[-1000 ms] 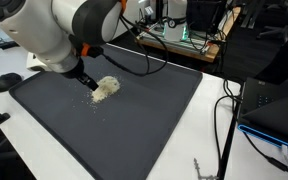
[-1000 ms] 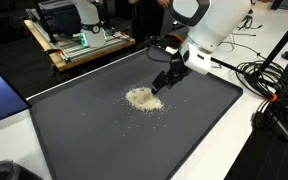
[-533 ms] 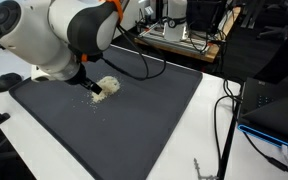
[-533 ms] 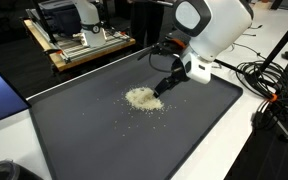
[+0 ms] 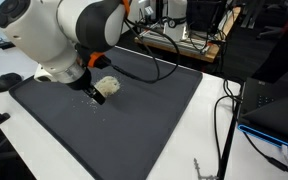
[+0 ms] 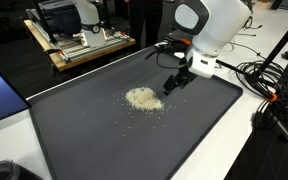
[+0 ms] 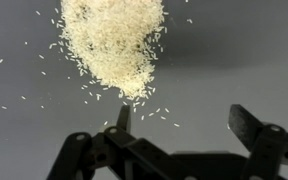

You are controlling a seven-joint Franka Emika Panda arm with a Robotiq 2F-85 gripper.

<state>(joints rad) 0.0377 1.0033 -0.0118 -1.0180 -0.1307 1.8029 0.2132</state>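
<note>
Over mat [image 6: 84,135], gripper [image 6: 173,85] lowered beside rice [image 6: 142,98].

1. The pile of grains [image 7: 112,45] looks off-white, dry and loose to me, each grain faintly shiny.
2. The mat [image 6: 94,130] under it reads as dark grey and matt, finely textured like rubber or felt.
3. My gripper [image 7: 181,120] is black and matt, either hard plastic or coated metal; I can't tell which.
4. The arm [image 6: 219,25] has a white, smooth, glossy plastic shell.
5. The table [image 5: 189,140] is white and smooth.
6. The bench [image 6: 69,58] behind looks like bare wood.
</note>
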